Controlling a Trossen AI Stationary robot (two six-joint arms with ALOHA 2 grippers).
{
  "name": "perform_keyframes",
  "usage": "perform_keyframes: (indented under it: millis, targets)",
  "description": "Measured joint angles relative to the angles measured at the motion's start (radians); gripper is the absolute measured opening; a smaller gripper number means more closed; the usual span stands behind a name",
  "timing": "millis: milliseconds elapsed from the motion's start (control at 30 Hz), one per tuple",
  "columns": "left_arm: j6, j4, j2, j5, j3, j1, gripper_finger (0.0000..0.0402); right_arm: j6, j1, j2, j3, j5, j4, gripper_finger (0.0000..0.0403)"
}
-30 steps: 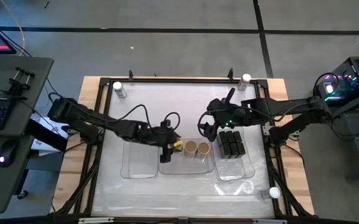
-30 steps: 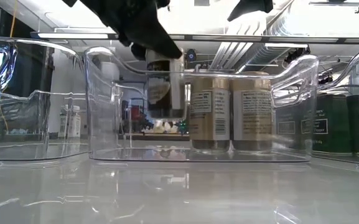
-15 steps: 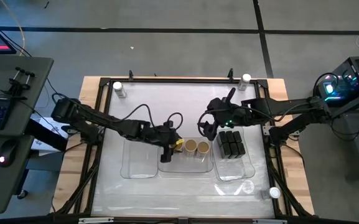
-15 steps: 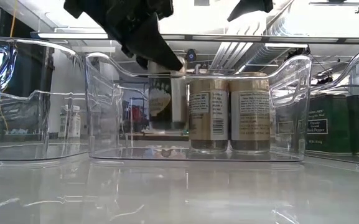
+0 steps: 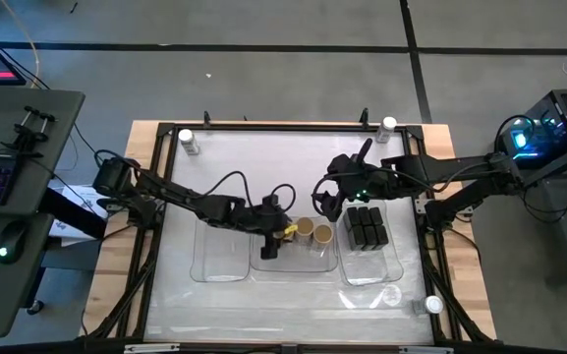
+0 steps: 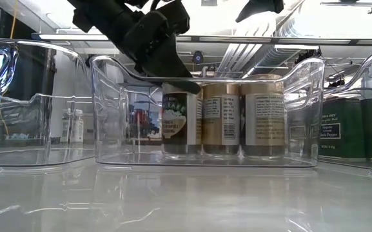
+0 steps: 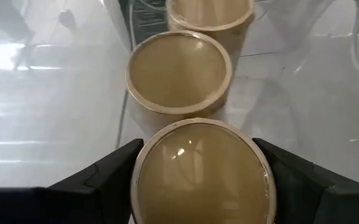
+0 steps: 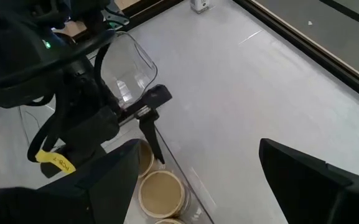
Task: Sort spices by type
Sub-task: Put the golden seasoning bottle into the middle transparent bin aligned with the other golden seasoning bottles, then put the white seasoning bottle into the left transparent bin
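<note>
Lowered since a second ago, the round tan-topped spice container (image 5: 281, 232) carried by the left gripper (image 5: 275, 236) now stands on the floor of the middle clear plastic tray (image 5: 293, 265), where before it hung above it.

From the high view, three round tan tops sit in a row in that middle tray, the newest at the left end, touching or just beside the second tan-topped container (image 5: 303, 232), with the third tan-topped container (image 5: 322, 234) next. The right clear tray (image 5: 371, 270) holds black boxy containers (image 5: 364, 227) packed together. The left clear tray (image 5: 219, 267) shows nothing inside. Clear jars with white lids (image 5: 187, 141) stand at the counter (image 5: 263, 162) corners. The right gripper (image 5: 324, 204) hovers near the far end of the black boxes, fingers spread, holding nothing.

In the low view, the newest container (image 6: 180, 122) has a dark printed label and stands upright beside two pale-labelled ones (image 6: 244, 122); the left gripper (image 6: 166, 61) hangs over its top.

The left wrist view shows the glossy tan lid (image 7: 201, 174) between the two dark fingers (image 7: 98, 177), which flank it closely; whether they touch it I cannot tell.

The right wrist view shows the left arm (image 8: 86, 124) over the tan tops (image 8: 162, 190).
</note>
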Motion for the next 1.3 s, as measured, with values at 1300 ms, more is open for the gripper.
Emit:
perform_keyframes:
  millis: [1300]
  targets:
    - [0.054,-0.064,-0.159,0.011,0.000,0.038,0.0321,-0.009,0.000,0.000,0.000,-0.007,0.025,0.0322]
